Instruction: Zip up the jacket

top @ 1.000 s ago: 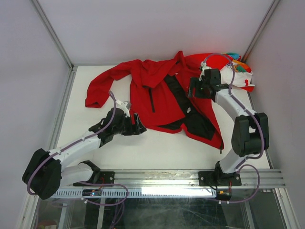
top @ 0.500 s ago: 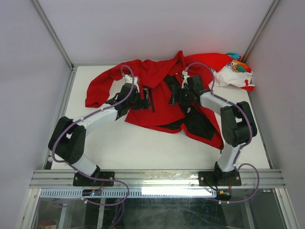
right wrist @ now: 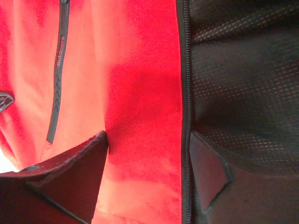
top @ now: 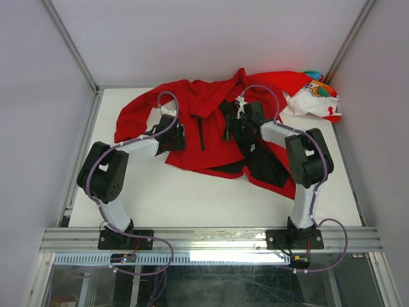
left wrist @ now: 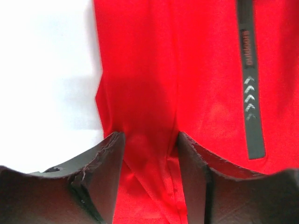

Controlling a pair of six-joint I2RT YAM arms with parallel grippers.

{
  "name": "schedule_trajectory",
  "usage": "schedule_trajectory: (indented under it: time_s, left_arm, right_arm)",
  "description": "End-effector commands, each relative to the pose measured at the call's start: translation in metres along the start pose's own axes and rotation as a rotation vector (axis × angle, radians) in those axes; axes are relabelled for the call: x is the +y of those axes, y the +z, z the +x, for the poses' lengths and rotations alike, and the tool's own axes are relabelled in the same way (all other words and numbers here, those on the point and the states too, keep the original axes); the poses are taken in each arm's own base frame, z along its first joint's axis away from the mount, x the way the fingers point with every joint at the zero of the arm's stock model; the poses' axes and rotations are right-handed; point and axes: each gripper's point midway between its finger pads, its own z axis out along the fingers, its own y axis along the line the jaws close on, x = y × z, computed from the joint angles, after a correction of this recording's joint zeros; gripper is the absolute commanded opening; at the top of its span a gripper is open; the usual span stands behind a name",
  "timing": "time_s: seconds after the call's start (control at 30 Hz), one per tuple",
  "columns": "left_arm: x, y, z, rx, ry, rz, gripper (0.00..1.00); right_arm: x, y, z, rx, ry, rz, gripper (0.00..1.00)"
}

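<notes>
Though unzipped, jacket collar far, hem near

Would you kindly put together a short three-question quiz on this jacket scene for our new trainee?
1. True or false: the jacket is already zipped shut.
2. Multiple choice: in the right wrist view, what lies between the fingers of the right end effector? A) red fabric and the front zipper B) a sleeve cuff C) a button
3. Short answer: what colour is the exposed lining?

Key: 1. False, the front lies open. 2. A. 3. Black.
</notes>
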Motion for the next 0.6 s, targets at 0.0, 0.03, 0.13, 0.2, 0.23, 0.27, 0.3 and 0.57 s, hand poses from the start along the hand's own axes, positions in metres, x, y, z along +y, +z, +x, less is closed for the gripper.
schedule_trajectory:
  time_s: [0.0,0.03,0.13,0.2,0.23,0.27,0.3,0.57]
  left_arm:
    - [0.013,-0.015,-0.011,-0.069,-0.044,0.014,0.40]
    - [0.015,-0.019,-0.008,-0.076,-0.057,0.022,0.35]
    - [0.013,-0.037,-0.013,-0.112,-0.079,0.053,0.25]
    - [0.011,-0.048,-0.018,-0.137,-0.090,0.071,0.17]
    - [0.010,-0.054,-0.021,-0.149,-0.098,0.083,0.13]
    - [0.009,-0.060,-0.023,-0.161,-0.108,0.090,0.06]
    - [0.009,-0.068,-0.027,-0.179,-0.119,0.095,0.02]
    - [0.003,-0.135,-0.050,-0.311,-0.172,0.176,0.17]
  right_arm:
    - [0.032,0.000,-0.015,-0.026,-0.045,-0.107,0.65]
    - [0.039,-0.003,-0.012,-0.017,-0.050,-0.126,0.58]
    - [0.062,-0.016,-0.009,-0.008,-0.065,-0.184,0.38]
    - [0.078,-0.029,-0.006,-0.002,-0.078,-0.212,0.24]
    - [0.086,-0.036,-0.005,0.001,-0.089,-0.225,0.16]
    - [0.094,-0.043,-0.004,0.005,-0.100,-0.237,0.09]
    - [0.102,-0.052,-0.002,0.005,-0.111,-0.245,0.04]
    - [0.156,-0.110,0.055,0.044,-0.169,-0.341,0.00]
